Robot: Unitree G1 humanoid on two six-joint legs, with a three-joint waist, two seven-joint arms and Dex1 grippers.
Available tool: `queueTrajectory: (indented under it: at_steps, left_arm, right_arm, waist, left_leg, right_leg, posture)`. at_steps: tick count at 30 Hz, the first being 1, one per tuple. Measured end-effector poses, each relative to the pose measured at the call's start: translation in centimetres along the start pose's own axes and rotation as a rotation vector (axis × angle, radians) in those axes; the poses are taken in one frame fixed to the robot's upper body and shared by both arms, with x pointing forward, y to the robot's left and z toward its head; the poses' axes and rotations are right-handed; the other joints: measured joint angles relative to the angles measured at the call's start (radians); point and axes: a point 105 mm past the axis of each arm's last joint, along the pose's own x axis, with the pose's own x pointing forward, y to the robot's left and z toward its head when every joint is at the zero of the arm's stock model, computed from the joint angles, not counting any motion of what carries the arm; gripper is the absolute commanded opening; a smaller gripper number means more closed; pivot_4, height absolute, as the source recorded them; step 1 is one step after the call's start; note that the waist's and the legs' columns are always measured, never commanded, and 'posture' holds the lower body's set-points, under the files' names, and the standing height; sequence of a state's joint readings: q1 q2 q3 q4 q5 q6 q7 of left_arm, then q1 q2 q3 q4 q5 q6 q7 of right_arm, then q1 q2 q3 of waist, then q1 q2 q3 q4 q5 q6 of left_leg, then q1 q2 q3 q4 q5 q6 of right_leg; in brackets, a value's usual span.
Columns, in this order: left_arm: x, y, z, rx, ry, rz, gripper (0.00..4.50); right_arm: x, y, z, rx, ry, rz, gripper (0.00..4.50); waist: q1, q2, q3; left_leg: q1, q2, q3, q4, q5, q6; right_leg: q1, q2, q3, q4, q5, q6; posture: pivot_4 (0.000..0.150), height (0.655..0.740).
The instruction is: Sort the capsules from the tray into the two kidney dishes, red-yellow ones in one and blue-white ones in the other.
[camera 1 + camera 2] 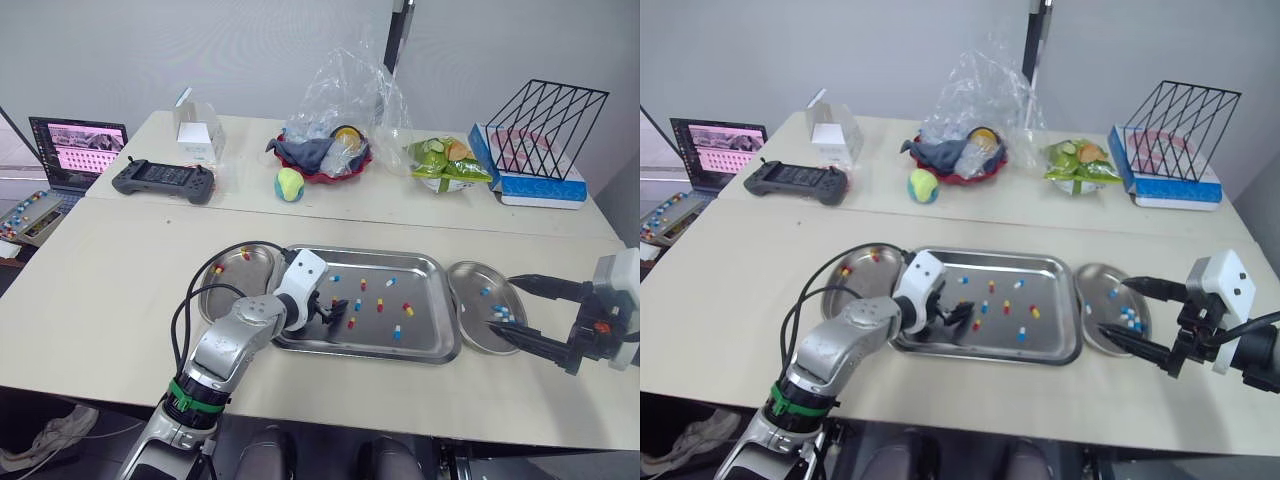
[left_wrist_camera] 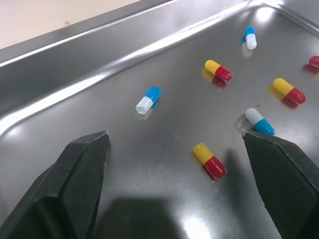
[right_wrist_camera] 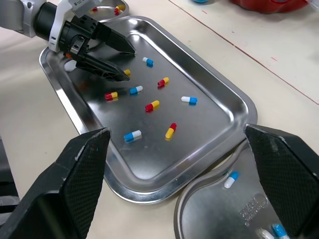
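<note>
Left hand (image 1: pixel 340 311) sits low in the tray (image 1: pixel 425 300), fingers spread, released, a red-yellow capsule (image 2: pixel 209 161) lying between them. Right hand (image 1: pixel 502 304) hangs over the right dish (image 1: pixel 470 300), fingers wide apart and empty, blue-white capsules (image 1: pixel 500 313) lying beneath it.

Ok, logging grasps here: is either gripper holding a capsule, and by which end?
Nothing is held: left gripper open over the tray, right gripper open over a kidney dish.
</note>
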State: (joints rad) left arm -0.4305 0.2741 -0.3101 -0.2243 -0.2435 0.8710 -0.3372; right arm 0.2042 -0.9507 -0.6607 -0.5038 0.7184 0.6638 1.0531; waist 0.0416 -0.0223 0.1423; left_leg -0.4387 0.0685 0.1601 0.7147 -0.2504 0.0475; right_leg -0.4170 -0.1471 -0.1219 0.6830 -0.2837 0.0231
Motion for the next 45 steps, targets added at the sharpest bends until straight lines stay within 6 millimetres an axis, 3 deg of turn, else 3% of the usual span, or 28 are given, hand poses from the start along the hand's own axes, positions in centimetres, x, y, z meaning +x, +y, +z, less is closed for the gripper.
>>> queueTrajectory:
  at_steps: [4,14,23,29,33,36,42,45]
  left_arm:
    - [0.2,-0.1,0.0,0.018,0.000,0.004,3.40]
    - [0.3,0.3,-0.2,0.095,0.026,0.037,0.04]
    - [-0.9,1.3,-0.4,0.068,-0.012,0.019,0.04]
    - [-2.7,0.8,2.9,0.058,-0.239,-0.093,0.04]
    - [-4.8,2.7,3.7,0.156,-0.319,-0.082,0.04]
    - [-5.7,3.9,3.7,0.127,-0.367,-0.082,0.04]
    - [-9.4,11.2,1.9,0.117,-0.303,0.089,0.04]
    - [-9.6,11.8,0.4,0.133,-0.238,0.087,0.04]
  right_arm:
    - [0.0,-0.2,0.0,-0.013,0.007,-0.023,4.50]
    - [0.0,-0.5,0.1,-0.048,0.014,-0.050,4.50]
    - [0.5,-1.1,-0.1,-0.071,0.009,-0.049,4.50]
    - [1.3,-1.5,-0.7,-0.069,0.015,-0.018,4.50]
    - [1.6,-1.8,-0.8,-0.064,0.010,-0.003,4.50]
    - [2.1,-1.8,-1.2,-0.064,0.017,0.019,4.50]
    - [2.9,-2.3,-1.2,-0.073,0.007,0.039,4.50]
    - [3.5,-2.3,-1.4,-0.077,0.018,0.063,4.50]
  waist:
    - [0.000,0.000,0.000]
    - [0.000,0.000,0.000]
    - [-0.003,0.000,0.000]
    - [-0.003,0.000,0.000]
    - [-0.007,0.000,0.000]
    - [-0.004,0.000,0.000]
    - [-0.011,0.000,0.000]
    - [-0.007,0.000,0.000]
  left_leg:
    - [0.000,0.000,0.000,0.000,0.000,0.000]
    - [0.000,0.000,-0.001,0.000,0.000,0.000]
    - [0.000,0.000,0.000,0.000,0.000,0.000]
    - [0.000,0.000,0.000,0.000,0.000,0.000]
    - [0.000,0.000,0.000,0.000,0.000,0.000]
    - [0.000,0.000,0.000,0.000,0.000,0.000]
    - [0.000,0.000,0.001,-0.001,0.000,0.000]
    - [0.000,0.000,0.001,0.000,-0.001,0.001]
  right_leg:
    - [0.000,0.000,0.000,0.000,0.000,0.000]
    - [0.000,0.000,0.000,0.000,0.000,0.000]
    - [0.000,0.000,0.000,0.000,0.000,0.000]
    - [0.000,0.000,0.000,0.000,0.000,0.000]
    - [-0.001,0.000,0.000,0.000,0.000,0.000]
    - [0.000,0.000,-0.001,0.000,0.000,0.000]
    - [-0.001,0.000,-0.001,0.000,0.000,0.000]
    - [-0.001,-0.001,-0.001,0.000,0.000,0.001]
  posture:
    - [0.150,0.6934]
    - [0.150,0.6934]
    - [0.150,0.6934]
    - [0.150,0.6934]
    - [0.150,0.6934]
    - [0.150,0.6934]
    - [0.150,0.6934]
    - [0.150,0.6934]
